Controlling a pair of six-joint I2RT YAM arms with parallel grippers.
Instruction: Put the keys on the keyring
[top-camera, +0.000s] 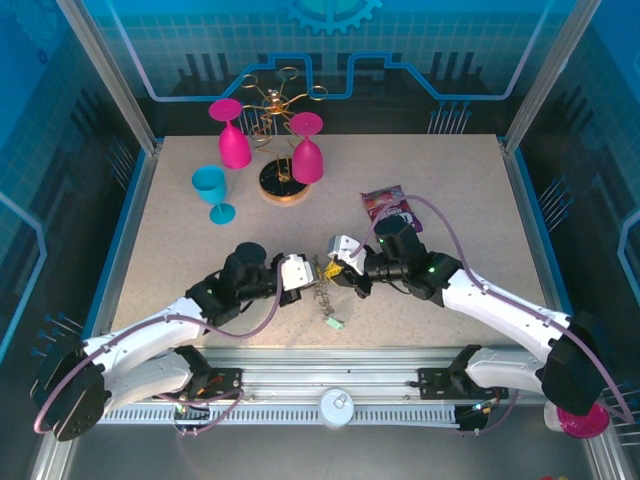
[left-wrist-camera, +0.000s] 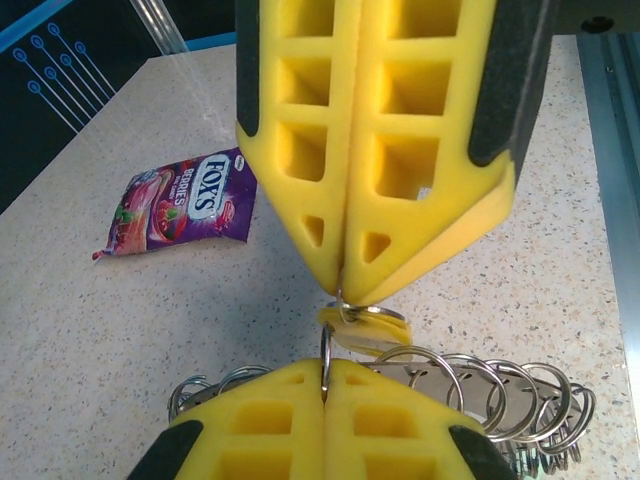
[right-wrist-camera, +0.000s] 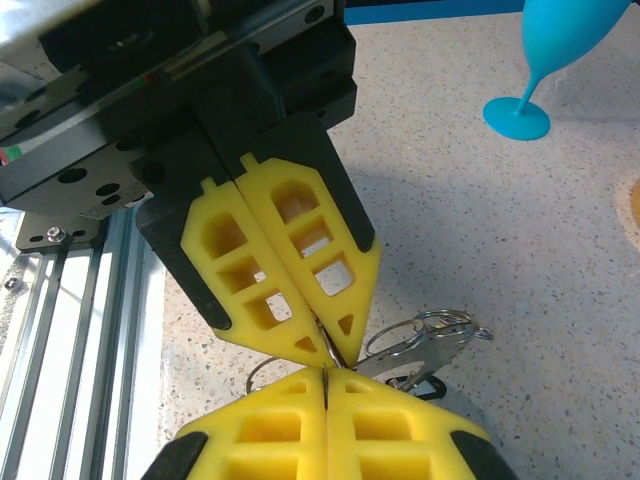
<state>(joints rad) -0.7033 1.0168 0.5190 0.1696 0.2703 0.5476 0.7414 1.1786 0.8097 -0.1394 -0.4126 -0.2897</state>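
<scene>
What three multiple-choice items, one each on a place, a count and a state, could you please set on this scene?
1. The candy bag lies: A) on the table beyond the right arm; B) under a blue goblet; C) off the table.
2. How many pink goblets flank the gold rack? A) none; B) two; C) four.
3. The left gripper is: A) wide open; B) shut on a loop of the keyring; C) around a goblet stem.
Key: 1 A, it lies on the tabletop behind that arm. 2 B, one shows on each side of the rack. 3 B, its fingers meet on a wire loop, facing the shut right gripper, which seems to pinch the ring of a yellow-tagged key.
</scene>
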